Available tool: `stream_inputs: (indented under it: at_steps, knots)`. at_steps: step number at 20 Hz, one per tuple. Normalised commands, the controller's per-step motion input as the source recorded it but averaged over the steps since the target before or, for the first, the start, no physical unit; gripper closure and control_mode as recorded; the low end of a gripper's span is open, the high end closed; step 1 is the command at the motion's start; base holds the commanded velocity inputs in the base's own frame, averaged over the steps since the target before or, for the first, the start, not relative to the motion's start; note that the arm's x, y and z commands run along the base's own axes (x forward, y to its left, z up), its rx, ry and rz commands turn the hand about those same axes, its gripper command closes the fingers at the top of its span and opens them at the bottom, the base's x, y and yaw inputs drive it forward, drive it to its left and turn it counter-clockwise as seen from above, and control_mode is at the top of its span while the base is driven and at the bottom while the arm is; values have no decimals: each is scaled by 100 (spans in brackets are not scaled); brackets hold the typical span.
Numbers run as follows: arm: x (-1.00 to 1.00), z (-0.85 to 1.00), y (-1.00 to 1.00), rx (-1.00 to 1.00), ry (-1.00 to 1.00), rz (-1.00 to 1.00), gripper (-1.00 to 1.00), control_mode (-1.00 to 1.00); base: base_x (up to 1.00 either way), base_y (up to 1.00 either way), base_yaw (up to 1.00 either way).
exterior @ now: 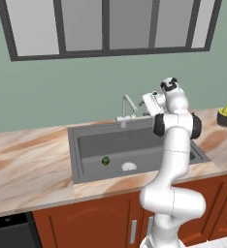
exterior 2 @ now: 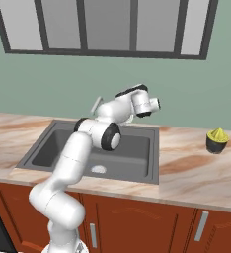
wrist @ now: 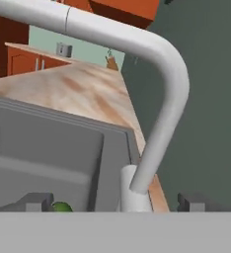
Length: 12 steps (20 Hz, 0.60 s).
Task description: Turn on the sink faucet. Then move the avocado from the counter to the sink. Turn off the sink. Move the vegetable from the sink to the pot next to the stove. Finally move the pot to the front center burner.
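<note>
Hand (exterior: 152,100) raised just behind the sink (exterior: 86,140), beside the faucet (exterior: 127,107); its fingertips (wrist: 38,201) stand apart, straddling the faucet base. Avocado (exterior: 105,161) rests on the sink floor near the drain (exterior: 129,166). Citrus juicer (exterior: 226,116) stands on the counter (exterior: 28,164), far right.

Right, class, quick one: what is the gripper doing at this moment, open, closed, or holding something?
Gripper: open, holding nothing; its fingertips sit either side of the faucet base.
</note>
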Motion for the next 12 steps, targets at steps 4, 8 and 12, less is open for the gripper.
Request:
stream_inputs:
  at_steps: [4, 8, 12]
  knots:
    - [-97, 25, 32, 0, -19, -7, -100, -100, 0, 0, 0]
    - [-98, 44, 22, 0, -17, -10, -100, -100, 0, 0, 0]
    - [-94, 48, 21, 0, -16, -10, -100, -100, 0, 0, 0]
